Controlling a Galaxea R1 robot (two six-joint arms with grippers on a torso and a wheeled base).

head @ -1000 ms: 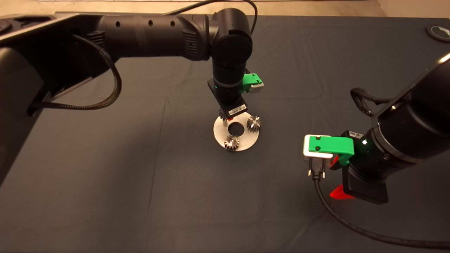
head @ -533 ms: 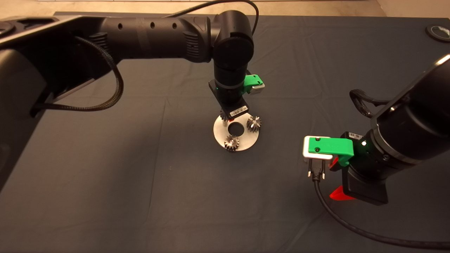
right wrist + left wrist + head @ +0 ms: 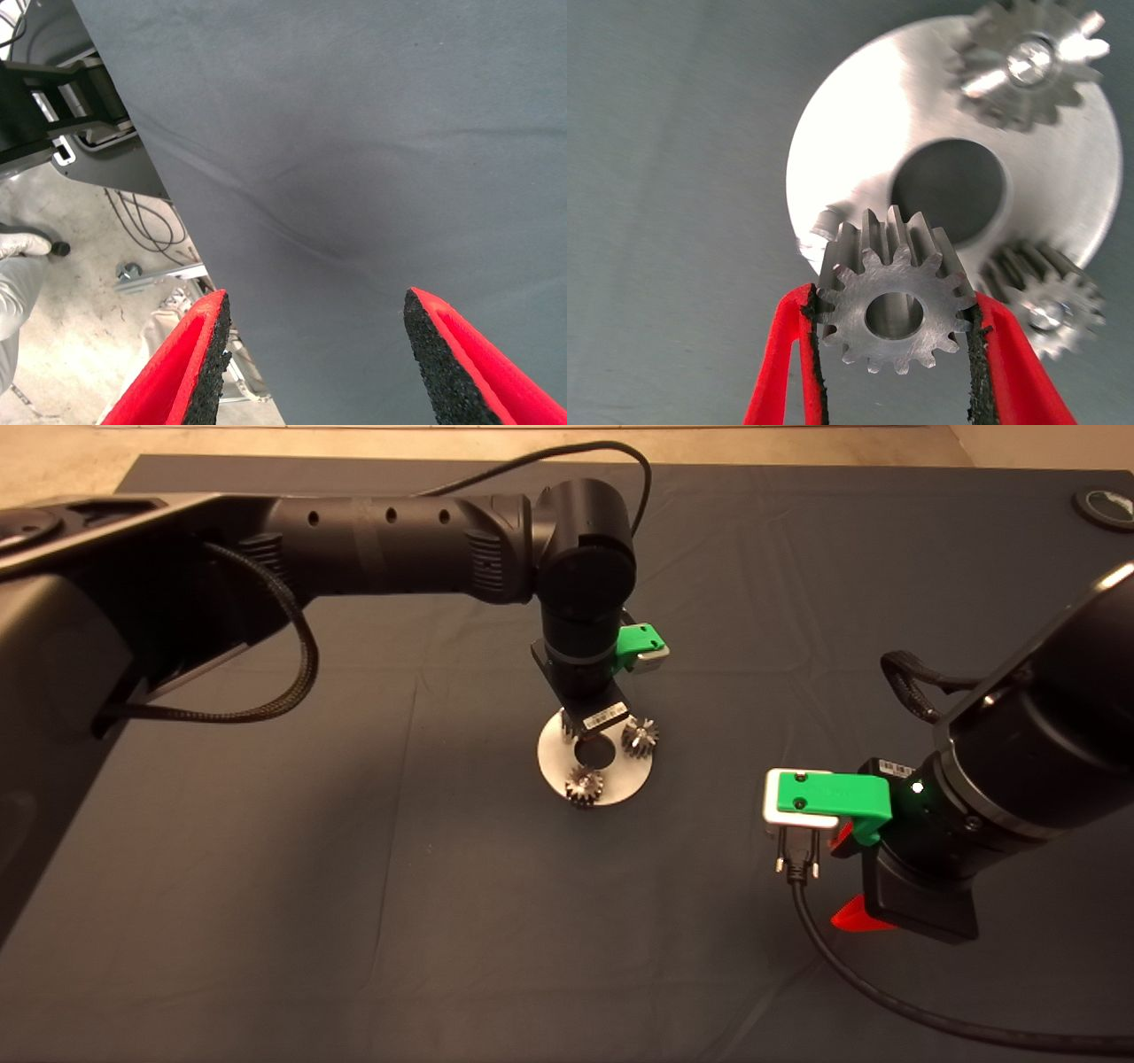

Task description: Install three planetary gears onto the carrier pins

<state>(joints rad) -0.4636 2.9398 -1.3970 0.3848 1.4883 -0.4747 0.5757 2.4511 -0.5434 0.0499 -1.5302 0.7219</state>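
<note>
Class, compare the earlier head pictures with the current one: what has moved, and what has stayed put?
The left tool, shut on the third gear, has shifted slightly toward the disc's middle, still above its free pin. The two gears already seated, the disc and the parked right tool have stayed as they were.

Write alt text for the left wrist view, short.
The left tool holds a small metal planetary gear between its two red fingers, just above the round silver carrier disc. Two more gears already sit on pins on the disc, around its large central hole, over a dark mat.
</note>
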